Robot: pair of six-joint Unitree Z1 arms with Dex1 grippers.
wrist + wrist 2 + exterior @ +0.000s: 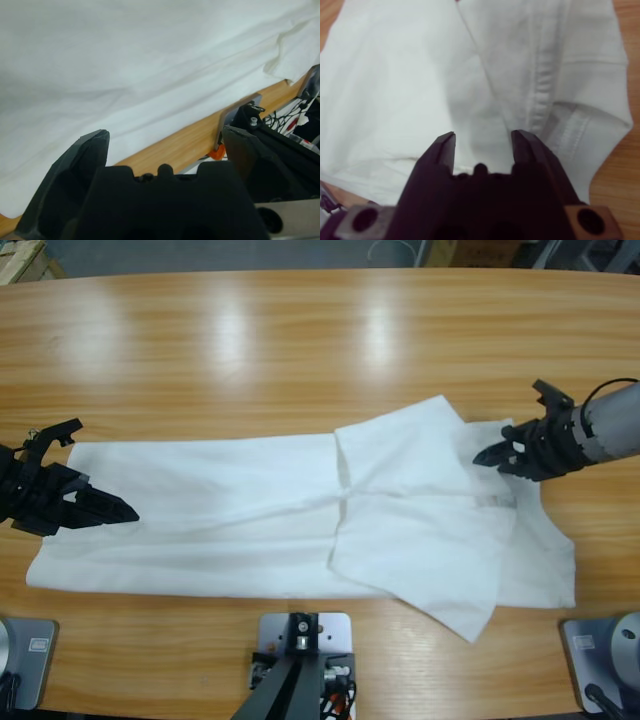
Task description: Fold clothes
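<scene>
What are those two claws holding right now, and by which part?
Nothing. Both the left claw and right claw are open over the white shirt without gripping it.

Bright, even overhead light; pale glare streaks across upper table [250, 330]; wrist views soft, nearest jaws blurred

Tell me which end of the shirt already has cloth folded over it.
The end by the right gripper: the shirt has flaps doubled onto it there. The end by the left gripper lies flat.
</scene>
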